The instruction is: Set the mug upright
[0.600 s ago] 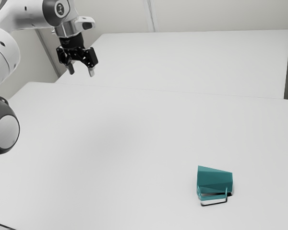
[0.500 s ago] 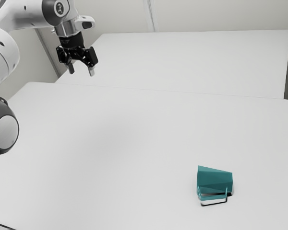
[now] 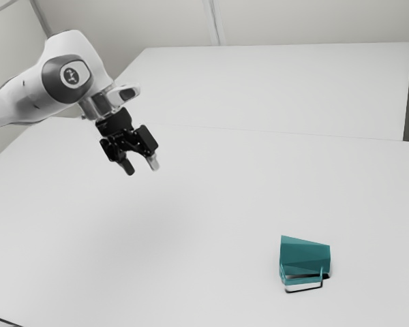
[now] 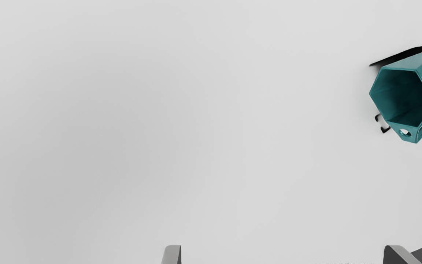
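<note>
The gripper (image 3: pixel 142 168) hangs above the table in the exterior view, up and to the left of the mug, with its fingers apart and nothing between them. In the wrist view the open gripper (image 4: pixel 282 255) has bare tabletop between its fingertips. A teal faceted mug (image 3: pixel 305 256) lies on its side on the table, its handle toward the exterior view's lower edge. The wrist view looks into the mouth of the mug (image 4: pixel 405 95), whose far end is cut off by the picture's edge.
The white table (image 3: pixel 191 225) stretches beneath the arm and the mug. Behind it in the exterior view is another large pale surface (image 3: pixel 273 88), with walls beyond. A dark edge shows at the exterior view's lower left corner.
My hand has moved down and toward the exterior view's right, closer to the mug, and has tilted somewhat. The mug lies as before, and the fingers are still apart.
</note>
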### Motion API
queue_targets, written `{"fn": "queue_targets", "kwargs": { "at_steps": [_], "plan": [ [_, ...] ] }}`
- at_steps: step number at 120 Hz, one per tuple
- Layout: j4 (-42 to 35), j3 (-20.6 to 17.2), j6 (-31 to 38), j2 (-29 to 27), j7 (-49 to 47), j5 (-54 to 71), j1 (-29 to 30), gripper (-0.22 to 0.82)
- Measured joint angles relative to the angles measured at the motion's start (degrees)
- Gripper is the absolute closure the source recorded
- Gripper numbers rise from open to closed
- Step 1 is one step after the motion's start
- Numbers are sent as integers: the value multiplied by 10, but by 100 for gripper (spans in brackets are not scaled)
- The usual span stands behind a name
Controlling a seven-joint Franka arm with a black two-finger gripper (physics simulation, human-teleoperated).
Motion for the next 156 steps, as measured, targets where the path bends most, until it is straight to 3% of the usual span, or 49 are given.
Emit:
{"fn": "queue_targets", "kwargs": {
  "at_steps": [20,53,77,108,156],
  "plan": [
    [-118,-51,108,-43,7,-110,-18,0],
    [-206,-114,231,-29,71,-339,-33,0],
    [-219,-145,282,21,142,-461,-51,0],
    [-212,-158,322,83,236,-575,-89,0],
    [-173,-184,381,138,346,-674,-113,0]
  ]
}}
